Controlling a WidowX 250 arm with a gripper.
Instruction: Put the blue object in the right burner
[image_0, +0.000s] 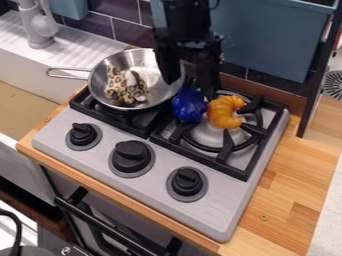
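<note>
The gripper (190, 89) hangs over the back of the stove (145, 131), between the pan and the back of the right burner (259, 131). Its 2 fingers stand wide, with a gap between them. The blue object (190, 105) is just below the fingertips, at the left edge of the right burner; whether they touch it is hard to tell. Right beside it, over the same burner, lies an orange croissant (225, 112). On the left burner (85, 104) sits the steel pan (148, 61), its handle pointing left in the camera view, with 1 leopard-spotted thing (120, 90) inside that has white patches. Along the stove's front are 3 black knobs (130, 156). A wooden counter (288, 187) surrounds the stove; at the upper left are the white sink (67, 65) and the grey faucet (39, 24), with dark tiles (115, 27) behind.
</note>
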